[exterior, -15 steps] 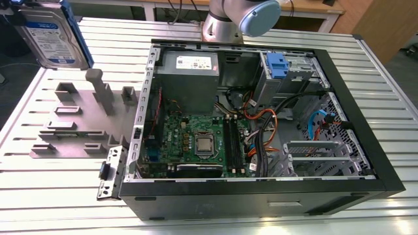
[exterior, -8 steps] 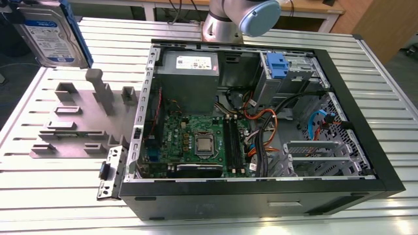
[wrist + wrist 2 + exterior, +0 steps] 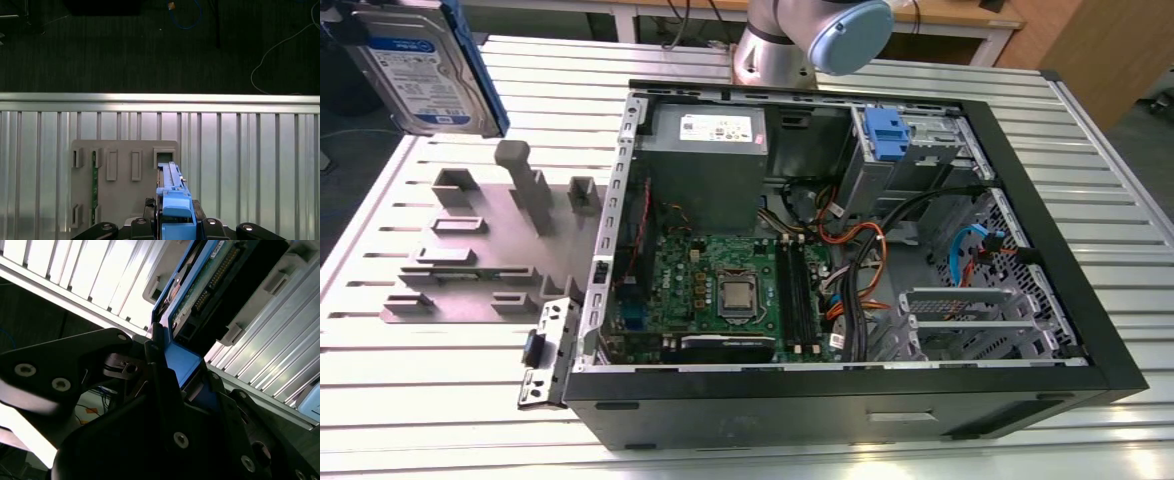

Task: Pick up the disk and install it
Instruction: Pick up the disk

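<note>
The disk point(image 3: 427, 70), silver-grey with a white-and-blue label and blue side rails, hangs upright in the air at the exterior view's far left, above the grey holder plate point(image 3: 480, 250). In the first wrist view the disk point(image 3: 172, 197) is edge-on, its blue rail clamped between the black fingers of my gripper point(image 3: 175, 222), directly over the holder plate point(image 3: 125, 185). The second wrist view shows the gripper point(image 3: 175, 372) shut on the disk's blue rail, with the disk's green circuit board point(image 3: 210, 285) beyond it.
An open black computer case point(image 3: 1067, 290) lies on the slatted metal table point(image 3: 440, 400), showing the motherboard point(image 3: 720, 285), cables and a grey power supply point(image 3: 707, 135). A blue clip point(image 3: 887, 135) sits in the drive bay at the case's far corner. A green strip point(image 3: 93, 185) stands in one holder slot.
</note>
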`<state>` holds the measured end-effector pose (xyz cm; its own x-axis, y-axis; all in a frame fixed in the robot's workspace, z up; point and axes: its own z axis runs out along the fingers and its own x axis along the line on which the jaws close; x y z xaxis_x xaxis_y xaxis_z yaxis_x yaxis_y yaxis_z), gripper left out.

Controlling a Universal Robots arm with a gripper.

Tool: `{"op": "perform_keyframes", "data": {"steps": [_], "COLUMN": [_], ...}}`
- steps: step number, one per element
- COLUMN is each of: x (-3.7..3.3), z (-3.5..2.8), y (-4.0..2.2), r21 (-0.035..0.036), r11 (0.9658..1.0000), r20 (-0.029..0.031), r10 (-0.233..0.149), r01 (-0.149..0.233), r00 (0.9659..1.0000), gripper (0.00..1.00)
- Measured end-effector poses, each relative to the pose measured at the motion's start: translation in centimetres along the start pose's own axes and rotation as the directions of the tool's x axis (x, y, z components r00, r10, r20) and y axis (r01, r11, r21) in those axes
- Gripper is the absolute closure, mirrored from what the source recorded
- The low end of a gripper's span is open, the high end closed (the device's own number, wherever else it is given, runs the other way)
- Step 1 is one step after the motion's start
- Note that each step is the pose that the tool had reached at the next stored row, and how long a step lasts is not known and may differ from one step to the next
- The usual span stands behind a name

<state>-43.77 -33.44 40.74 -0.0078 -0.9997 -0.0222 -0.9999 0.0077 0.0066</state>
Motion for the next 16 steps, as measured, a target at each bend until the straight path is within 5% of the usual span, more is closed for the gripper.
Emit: {"op": "perform_keyframes", "data": {"steps": [16], "x": [-0.01], "z": [-0.42], "y": [0.0], "r21": [-0.0001], "r11": [1.0], "r20": [-0.0001], "r10": [0.0], "r01": [0.0], "r00": [1.0], "gripper": [0.64]}}
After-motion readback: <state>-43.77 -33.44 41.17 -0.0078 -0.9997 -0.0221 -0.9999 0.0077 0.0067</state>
